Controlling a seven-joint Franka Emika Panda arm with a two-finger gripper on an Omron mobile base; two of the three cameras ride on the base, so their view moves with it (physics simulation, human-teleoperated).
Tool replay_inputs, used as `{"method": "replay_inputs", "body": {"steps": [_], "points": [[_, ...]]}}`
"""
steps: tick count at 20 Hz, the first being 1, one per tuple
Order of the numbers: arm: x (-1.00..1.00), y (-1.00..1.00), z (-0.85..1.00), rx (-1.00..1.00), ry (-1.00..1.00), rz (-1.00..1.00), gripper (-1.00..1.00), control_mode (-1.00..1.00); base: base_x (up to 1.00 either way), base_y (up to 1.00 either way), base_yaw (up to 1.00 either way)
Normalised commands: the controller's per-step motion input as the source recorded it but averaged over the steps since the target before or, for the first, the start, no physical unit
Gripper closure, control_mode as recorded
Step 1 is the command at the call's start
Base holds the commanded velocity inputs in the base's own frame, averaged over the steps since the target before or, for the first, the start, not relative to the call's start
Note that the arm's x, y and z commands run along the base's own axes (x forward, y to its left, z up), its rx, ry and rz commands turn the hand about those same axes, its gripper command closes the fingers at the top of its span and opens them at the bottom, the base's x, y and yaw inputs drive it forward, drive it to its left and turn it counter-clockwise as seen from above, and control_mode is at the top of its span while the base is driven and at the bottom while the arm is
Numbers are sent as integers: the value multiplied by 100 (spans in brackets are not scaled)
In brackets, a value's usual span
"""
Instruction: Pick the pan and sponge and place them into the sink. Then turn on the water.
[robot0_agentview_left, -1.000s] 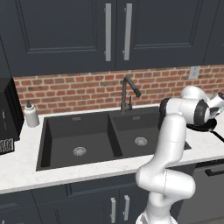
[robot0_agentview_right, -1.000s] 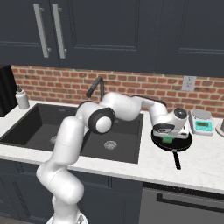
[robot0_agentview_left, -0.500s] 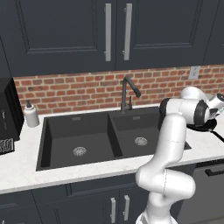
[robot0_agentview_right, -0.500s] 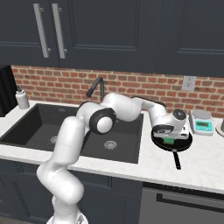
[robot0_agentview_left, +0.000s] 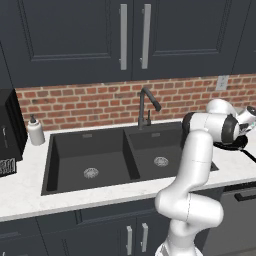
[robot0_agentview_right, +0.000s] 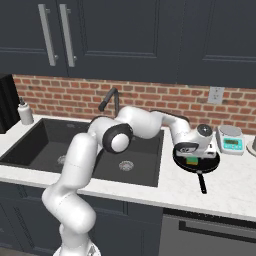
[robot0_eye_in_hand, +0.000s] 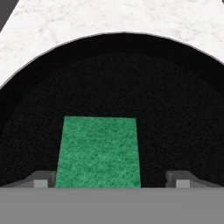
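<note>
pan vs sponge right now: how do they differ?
Shape: the pan is round; the sponge is rectangular.
Colour: the pan is black, the sponge green.
Size: the pan is much wider, and the sponge covers only part of its floor.
Pose: the pan rests on the counter; the sponge lies flat inside the pan.
Shared: both are outside the sink.

Glossy white arm (robot0_agentview_right: 80, 165), dark, seemingly black joints

Your two base views look forward and down at the sink (robot0_agentview_left: 100, 160) (robot0_agentview_right: 60, 145) from behind, left and right, sharing it. Your hand view looks close down into the pan (robot0_eye_in_hand: 175, 109), right of the sink.
</note>
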Motion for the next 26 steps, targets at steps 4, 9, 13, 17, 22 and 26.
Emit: {"method": "replay_inputs", "body": {"steps": [4, 9, 13, 17, 22, 26], "points": [[-13, -17, 32, 0, -5, 2, -100, -100, 0, 0, 0], [-58, -26, 29, -1, -6, 2, -100, -100, 0, 0, 0], [-60, -23, 28, -7, -1, 0, -100, -100, 0, 0, 0], [-48, -21, 23, -11, 1, 0, -100, -100, 0, 0, 0], [-55, -3, 3, -10, 6, 0, -100, -100, 0, 0, 0], [-50, 0, -3, -7, 8, -2, -100, -100, 0, 0, 0]]}}
